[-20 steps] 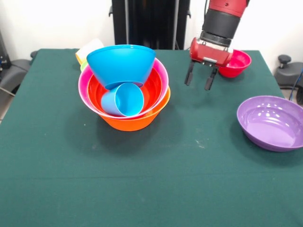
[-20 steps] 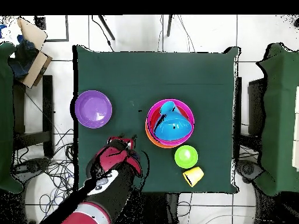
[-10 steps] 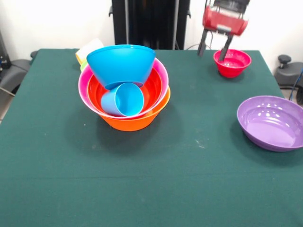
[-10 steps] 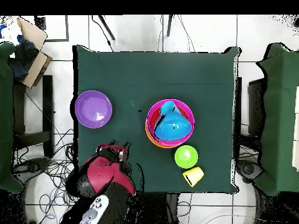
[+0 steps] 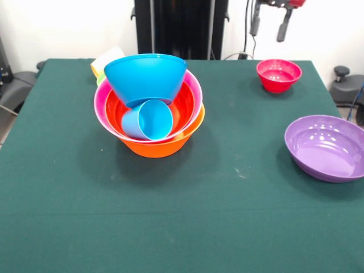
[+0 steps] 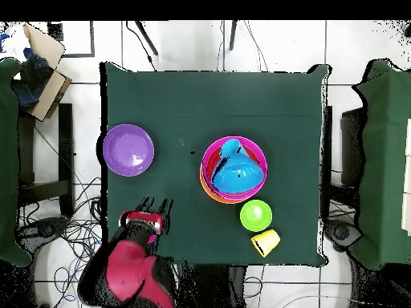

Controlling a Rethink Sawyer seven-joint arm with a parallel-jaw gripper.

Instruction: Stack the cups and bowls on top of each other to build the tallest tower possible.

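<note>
Fingers [image 5: 282, 25] spread apart, empty, raised above far edge of surface [image 5: 227, 193], over magenta bowl [image 5: 278, 74]. Tower [image 5: 149, 105]: orange base, pink, red-orange, blue bowl tilted w/ light blue cup [image 5: 148, 120] on its side. Purple bowl [image 5: 325, 147] well apart; green bowl [image 6: 256, 215] & yellow cup [image 6: 266, 241] behind tower.

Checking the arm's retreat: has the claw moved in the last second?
Yes. In the front view the claw has risen and drawn back, from beside the magenta bowl to the picture's top edge above it, open and empty.
</note>
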